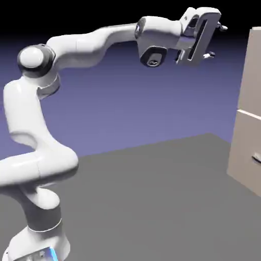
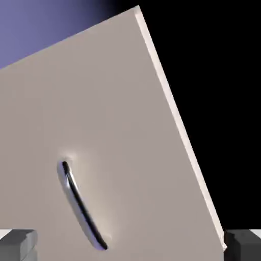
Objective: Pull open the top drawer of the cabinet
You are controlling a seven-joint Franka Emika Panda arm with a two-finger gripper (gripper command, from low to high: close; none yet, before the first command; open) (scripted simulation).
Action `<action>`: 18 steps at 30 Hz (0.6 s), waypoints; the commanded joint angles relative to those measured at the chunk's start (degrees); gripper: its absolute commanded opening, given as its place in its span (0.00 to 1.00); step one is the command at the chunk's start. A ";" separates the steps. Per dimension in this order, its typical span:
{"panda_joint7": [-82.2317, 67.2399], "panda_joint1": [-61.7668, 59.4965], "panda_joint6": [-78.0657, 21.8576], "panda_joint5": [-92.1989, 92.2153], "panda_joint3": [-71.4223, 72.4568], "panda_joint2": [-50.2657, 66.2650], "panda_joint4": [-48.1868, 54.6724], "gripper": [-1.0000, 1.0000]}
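The cabinet [image 1: 250,112] stands at the exterior view's right edge, tall and beige. Its top drawer [image 1: 253,66] is the flat upper front, flush and shut. My gripper [image 1: 216,41] hangs open in the air to the left of that front, level with it and apart from it, nothing between its fingers. The hand view shows a tilted beige drawer front [image 2: 127,112] with a shiny silver bar handle [image 2: 81,206]. The grey fingertips [image 2: 18,243] sit at the bottom corners, with the handle between them but still at a distance.
Below the upper front, a paler lower front [image 1: 247,148] juts out a little and carries a small grey handle [image 1: 256,159]. The grey table [image 1: 153,193] stretches between the robot base and the cabinet.
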 commanded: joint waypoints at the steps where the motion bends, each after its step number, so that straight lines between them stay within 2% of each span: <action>1: -2.50 -1.98 -0.14 1.80 1.66 -0.17 1.29 0.50; 18: -44.86 -35.53 -2.45 32.44 29.78 -3.05 23.13 0.50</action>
